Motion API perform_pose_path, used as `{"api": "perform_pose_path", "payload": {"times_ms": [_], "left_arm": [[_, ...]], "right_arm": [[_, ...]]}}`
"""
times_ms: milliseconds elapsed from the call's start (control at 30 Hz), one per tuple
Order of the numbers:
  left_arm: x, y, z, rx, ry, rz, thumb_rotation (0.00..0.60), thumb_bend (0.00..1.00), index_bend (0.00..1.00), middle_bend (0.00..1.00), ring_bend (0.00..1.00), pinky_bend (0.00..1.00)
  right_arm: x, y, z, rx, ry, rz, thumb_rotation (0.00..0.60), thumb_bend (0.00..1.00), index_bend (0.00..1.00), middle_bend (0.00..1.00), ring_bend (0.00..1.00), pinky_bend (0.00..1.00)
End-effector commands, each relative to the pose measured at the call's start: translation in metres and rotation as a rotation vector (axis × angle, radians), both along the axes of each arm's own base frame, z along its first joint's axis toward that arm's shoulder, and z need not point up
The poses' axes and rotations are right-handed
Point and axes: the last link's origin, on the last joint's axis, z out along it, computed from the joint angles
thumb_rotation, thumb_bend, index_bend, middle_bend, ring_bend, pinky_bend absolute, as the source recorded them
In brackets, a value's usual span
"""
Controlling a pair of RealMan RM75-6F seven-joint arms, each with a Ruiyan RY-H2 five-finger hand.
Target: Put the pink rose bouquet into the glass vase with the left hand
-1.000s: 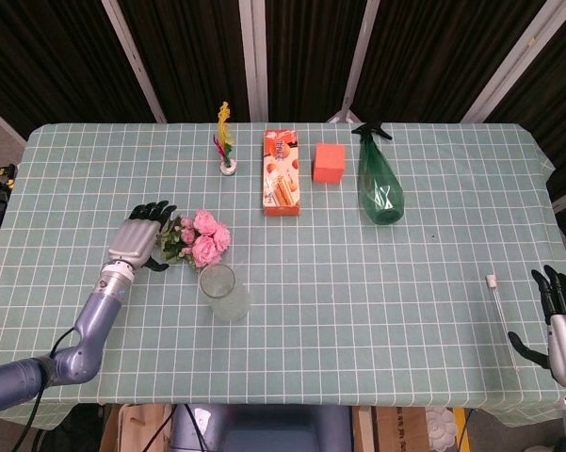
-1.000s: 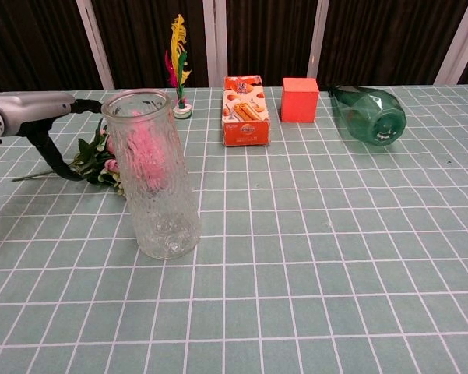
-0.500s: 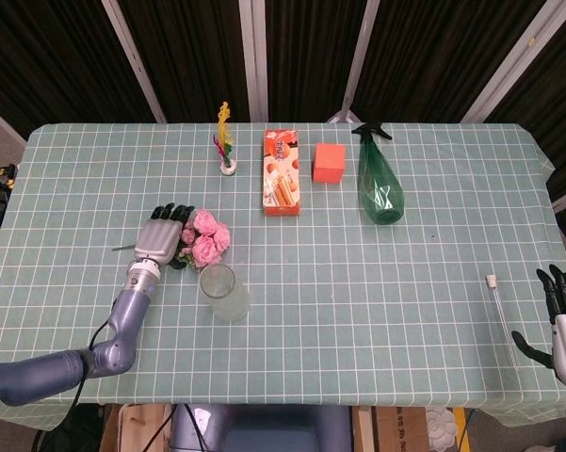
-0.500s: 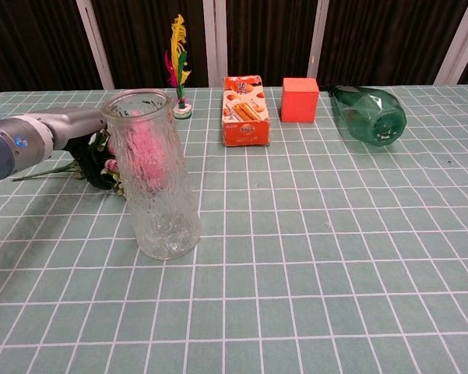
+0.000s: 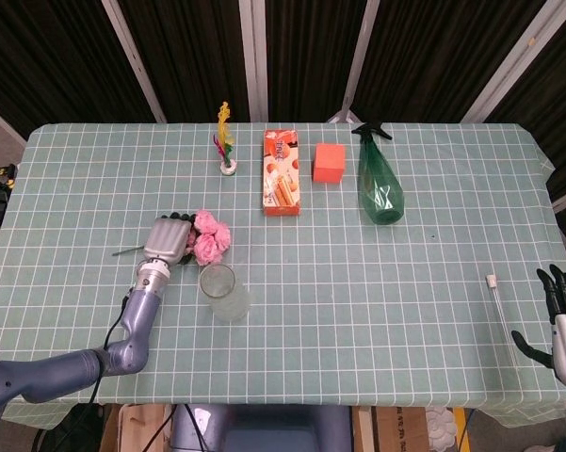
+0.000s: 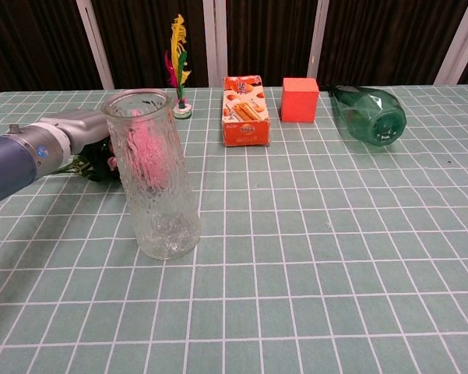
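The pink rose bouquet [image 5: 211, 238] lies on the checked tablecloth, blooms to the right, with a thin stem end [image 5: 127, 250] poking out to the left. My left hand [image 5: 168, 237] rests on top of its leaves and stems, fingers curled down around them. The glass vase [image 5: 224, 292] stands upright just in front and to the right of the bouquet, with nothing in it. In the chest view the vase [image 6: 152, 187] is in the foreground; the roses [image 6: 144, 152] show through the glass and my left hand [image 6: 78, 132] sits beside it. My right hand [image 5: 563, 315] hangs off the table's front right corner, fingers apart.
Along the back stand a feather shuttlecock [image 5: 226, 141], a snack box [image 5: 281, 185] lying flat, an orange cube [image 5: 330, 161] and a green spray bottle [image 5: 379, 184] on its side. A thin white tube [image 5: 501, 306] lies near the right edge.
My left hand has slid right from beside the bouquet onto its leaves, and its fingers have curled down over the stems. The right hand has barely moved.
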Motion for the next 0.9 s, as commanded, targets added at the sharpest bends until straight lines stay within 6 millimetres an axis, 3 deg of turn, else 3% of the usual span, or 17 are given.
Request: {"api": "perform_pose_path", "payload": {"times_ms": [33, 200, 400, 733, 900], "left_arm": [[0.001, -0.001, 0.001, 0.038, -0.02, -0.041, 0.6, 0.47, 0.33, 0.4, 0.35, 0.5], [0.001, -0.002, 0.012, 0.046, -0.11, -0.031, 0.6, 0.48, 0.34, 0.41, 0.36, 0.52], [0.012, -0.009, 0.052, 0.071, -0.283, -0.089, 0.6, 0.48, 0.33, 0.39, 0.35, 0.49], [0.04, -0.047, 0.165, 0.183, -0.595, -0.303, 0.6, 0.47, 0.31, 0.36, 0.33, 0.46], [0.061, -0.071, 0.211, 0.167, -0.866, -0.372, 0.6, 0.47, 0.32, 0.38, 0.33, 0.45]], "right_arm": [[0.0, 0.0, 0.0, 0.001, -0.003, 0.002, 0.6, 0.23, 0.07, 0.05, 0.02, 0.0], [0.0, 0.001, 0.001, 0.002, -0.008, -0.001, 0.6, 0.23, 0.08, 0.05, 0.02, 0.0], [-0.001, 0.002, 0.002, -0.004, -0.013, -0.004, 0.6, 0.23, 0.09, 0.05, 0.02, 0.0], [0.004, 0.003, -0.001, 0.006, -0.015, 0.008, 0.6, 0.23, 0.09, 0.05, 0.02, 0.0], [0.005, 0.004, -0.002, 0.014, -0.022, 0.012, 0.6, 0.23, 0.09, 0.05, 0.02, 0.0]]}}
